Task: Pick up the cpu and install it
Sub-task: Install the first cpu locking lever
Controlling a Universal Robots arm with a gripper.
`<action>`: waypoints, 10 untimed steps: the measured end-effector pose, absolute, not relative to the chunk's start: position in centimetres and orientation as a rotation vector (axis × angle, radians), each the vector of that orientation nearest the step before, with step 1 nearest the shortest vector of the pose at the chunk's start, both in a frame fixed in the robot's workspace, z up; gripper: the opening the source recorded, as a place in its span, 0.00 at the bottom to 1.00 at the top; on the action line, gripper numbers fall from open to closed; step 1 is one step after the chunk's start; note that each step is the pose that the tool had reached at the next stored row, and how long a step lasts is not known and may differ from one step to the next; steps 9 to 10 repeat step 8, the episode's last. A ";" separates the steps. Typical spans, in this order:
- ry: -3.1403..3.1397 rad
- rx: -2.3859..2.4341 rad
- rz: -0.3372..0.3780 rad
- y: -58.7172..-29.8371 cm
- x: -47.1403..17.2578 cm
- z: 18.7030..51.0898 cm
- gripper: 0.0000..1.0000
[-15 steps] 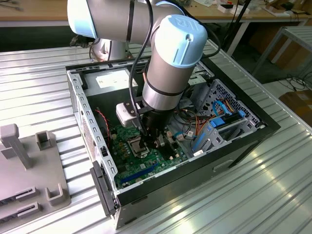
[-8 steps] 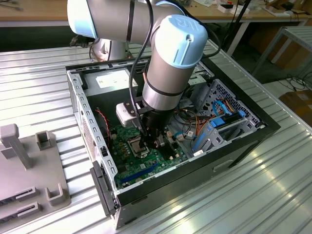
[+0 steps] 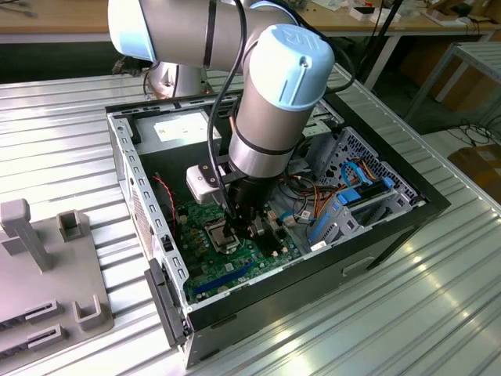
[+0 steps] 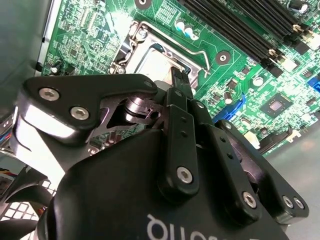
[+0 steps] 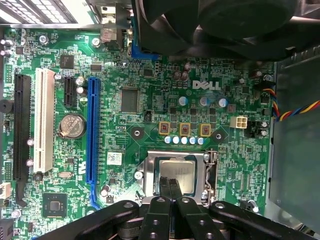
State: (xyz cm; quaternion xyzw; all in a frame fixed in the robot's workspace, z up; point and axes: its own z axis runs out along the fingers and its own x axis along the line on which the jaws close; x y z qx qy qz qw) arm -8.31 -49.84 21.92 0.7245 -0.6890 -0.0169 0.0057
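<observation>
First wrist view puts us right over the cpu [image 5: 180, 172], a thin flat square chip with a dull silver-grey metal face, and it is lying down inside the hollow silver metal socket frame [image 5: 176, 156] on the green motherboard [image 5: 150, 100]. The black gripper [image 5: 170, 186] has its two slim fingers pressed together, clenched with no gap between them, tips down over the near edge of the chip. Whether they actually touch the metal face I cannot tell. Nothing is held between them.

Over in the second wrist view, the same chip [image 4: 152, 62] shows as a pale, slightly glossy square behind the black linkage bars, the socket frame [image 4: 145, 35] wrapped around it, a bent wire retention lever [image 4: 200, 52] lying along one side. The finger [image 4: 179, 82] points straight down at the socket.

Around the socket, the board is busy: a long blue expansion slot [image 5: 92, 130], a white slot [image 5: 44, 120] beside it, a black slot [image 5: 21, 125] further along, and a round silver coin battery [image 5: 71, 125] between the white and blue ones. A row of small blue-topped capacitors [image 5: 184, 140] sits just beside the frame.

Exterior view: the grey and pale blue robot arm [image 3: 274, 94] reaches down into the open black computer case [image 3: 391, 227], which lies flat on a ribbed metal table [image 3: 63, 133]. A grey plastic fixture [image 3: 47, 266] stands on the exterior view's left, well apart from the case.
</observation>
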 end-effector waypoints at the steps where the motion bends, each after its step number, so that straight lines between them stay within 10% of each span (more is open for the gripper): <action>1: -2.157 2.269 -0.054 -49.8 -8.3 21.9 0.11; 10: -2.159 2.271 -0.059 -49.9 -8.3 21.9 0.11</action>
